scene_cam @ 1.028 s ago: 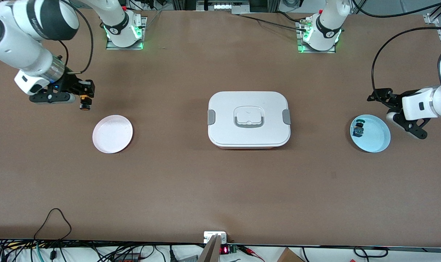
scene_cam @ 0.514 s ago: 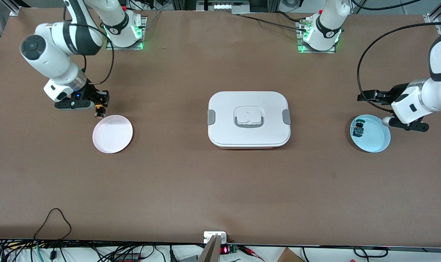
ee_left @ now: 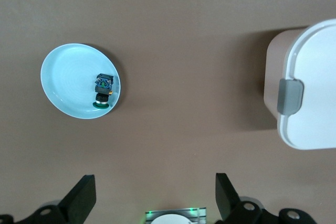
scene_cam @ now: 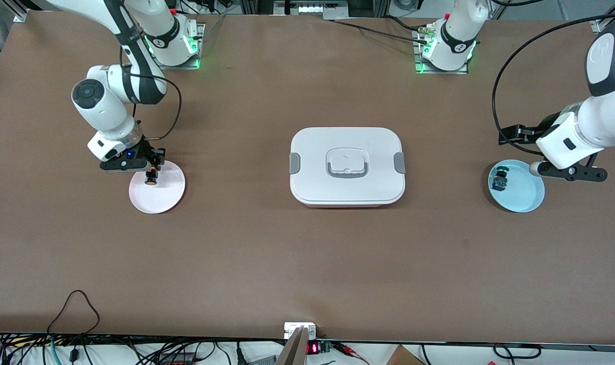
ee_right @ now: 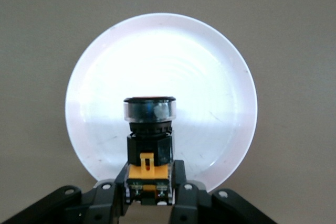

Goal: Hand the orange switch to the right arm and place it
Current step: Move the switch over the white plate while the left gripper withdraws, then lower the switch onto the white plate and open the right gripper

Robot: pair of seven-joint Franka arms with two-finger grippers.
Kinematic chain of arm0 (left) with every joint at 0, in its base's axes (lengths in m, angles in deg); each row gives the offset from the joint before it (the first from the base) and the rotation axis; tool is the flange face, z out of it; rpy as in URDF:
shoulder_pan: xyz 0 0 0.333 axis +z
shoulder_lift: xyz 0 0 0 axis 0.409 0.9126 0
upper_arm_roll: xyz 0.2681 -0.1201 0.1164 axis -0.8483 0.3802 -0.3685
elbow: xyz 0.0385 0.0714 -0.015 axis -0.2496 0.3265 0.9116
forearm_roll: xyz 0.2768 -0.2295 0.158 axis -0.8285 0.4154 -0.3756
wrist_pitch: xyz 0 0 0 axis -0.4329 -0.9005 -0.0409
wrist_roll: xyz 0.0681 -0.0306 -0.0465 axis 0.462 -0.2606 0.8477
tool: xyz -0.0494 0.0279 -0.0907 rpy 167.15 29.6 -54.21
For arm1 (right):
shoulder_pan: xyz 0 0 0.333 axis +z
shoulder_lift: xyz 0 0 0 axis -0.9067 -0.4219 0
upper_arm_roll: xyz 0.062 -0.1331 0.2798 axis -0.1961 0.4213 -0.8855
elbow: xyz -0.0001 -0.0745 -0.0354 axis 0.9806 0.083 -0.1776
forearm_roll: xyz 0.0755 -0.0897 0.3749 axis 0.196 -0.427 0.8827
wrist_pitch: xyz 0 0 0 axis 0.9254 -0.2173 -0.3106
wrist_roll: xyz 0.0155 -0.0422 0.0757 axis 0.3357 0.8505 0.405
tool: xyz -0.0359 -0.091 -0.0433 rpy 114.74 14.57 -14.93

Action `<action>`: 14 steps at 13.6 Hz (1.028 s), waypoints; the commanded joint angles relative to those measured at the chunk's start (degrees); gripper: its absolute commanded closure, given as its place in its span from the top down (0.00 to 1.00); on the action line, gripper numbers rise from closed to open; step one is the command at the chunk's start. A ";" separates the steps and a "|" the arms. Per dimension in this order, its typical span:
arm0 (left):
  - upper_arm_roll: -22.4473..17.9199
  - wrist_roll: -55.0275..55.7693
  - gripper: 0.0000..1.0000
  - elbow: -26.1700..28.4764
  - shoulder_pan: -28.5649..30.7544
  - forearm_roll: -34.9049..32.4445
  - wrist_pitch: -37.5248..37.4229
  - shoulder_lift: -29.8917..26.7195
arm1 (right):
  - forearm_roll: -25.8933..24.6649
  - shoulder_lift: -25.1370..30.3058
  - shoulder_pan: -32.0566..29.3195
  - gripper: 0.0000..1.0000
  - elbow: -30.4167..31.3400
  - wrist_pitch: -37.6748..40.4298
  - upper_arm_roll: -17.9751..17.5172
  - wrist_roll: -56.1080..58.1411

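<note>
We see the right gripper (scene_cam: 151, 163) clamped on the orange switch (scene_cam: 149, 176), its fingers (ee_right: 181, 192) pinching the orange base, and hanging over the pink plate (scene_cam: 163, 195) at the edge nearest the right arm's base. From that plate toward the left arm's end stands the white lidded box (scene_cam: 347, 166) at mid-table, then the blue plate (scene_cam: 522, 195) holding a green-blue switch (scene_cam: 500, 179). The left gripper (ee_left: 152, 203) is moving high above the table, off to the side of the blue plate, jaws spread wide, holding nothing.
</note>
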 commanded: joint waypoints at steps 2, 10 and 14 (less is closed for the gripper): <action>0.64 3.46 1.00 3.89 0.64 -0.29 3.94 -3.12 | -0.20 -2.17 0.02 0.00 -2.92 1.86 -0.67 0.67; 0.47 3.28 1.00 6.12 1.70 -0.46 10.99 -6.30 | 8.12 -3.84 -0.16 0.00 -14.26 19.10 -2.43 7.41; 0.12 2.85 1.00 4.71 2.05 -0.81 11.34 -6.56 | 16.93 -7.10 -0.42 0.00 -16.82 19.98 -2.34 16.04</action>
